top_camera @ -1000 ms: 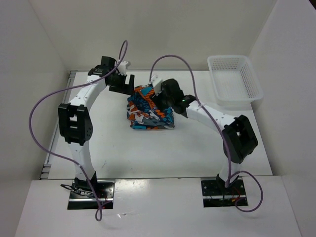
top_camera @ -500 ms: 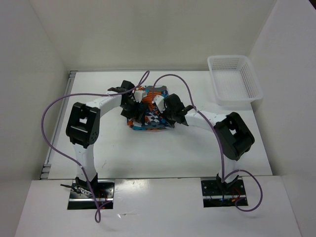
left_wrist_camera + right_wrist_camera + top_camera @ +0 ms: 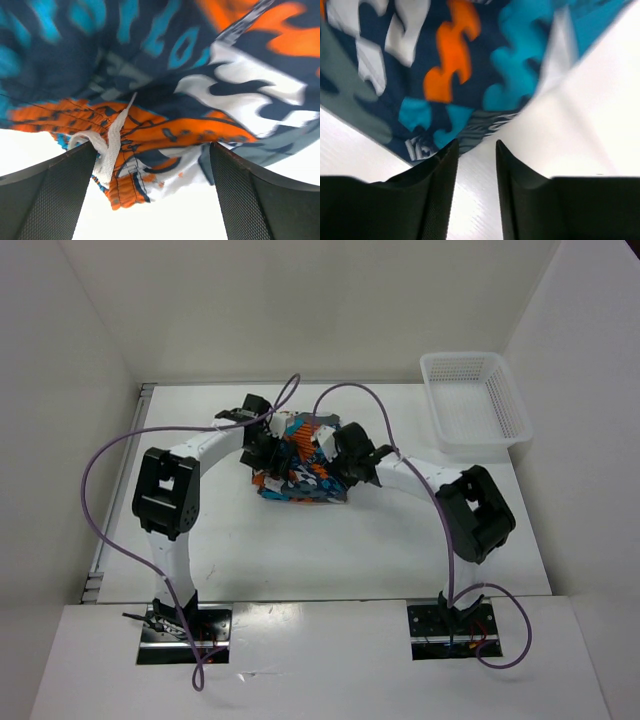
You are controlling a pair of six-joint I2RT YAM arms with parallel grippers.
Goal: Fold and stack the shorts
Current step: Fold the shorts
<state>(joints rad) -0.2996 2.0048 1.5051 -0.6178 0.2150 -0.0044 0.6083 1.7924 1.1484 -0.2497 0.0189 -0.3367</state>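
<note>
Soft patchwork-print fabric shorts, blue/orange/white/grey [image 3: 300, 465], loosely folded btwn my two tools. L gripper [image 3: 152, 147]: jaws wide, cloth dead ahead, just past tips. R gripper [image 3: 476, 145]: narrow gap, empty, hem just beyond tips. Both equally near. Bundle's long axis: can't tell.

The shorts [image 3: 300, 468], patchwork blue, orange and white, lie in a loose, wrinkled fold.

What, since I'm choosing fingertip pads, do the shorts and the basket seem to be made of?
The shorts: thin printed cloth, matte; it bunches and creases, with a flat white drawstring. The basket: probably rigid white plastic, judging by its moulded mesh walls.
</note>
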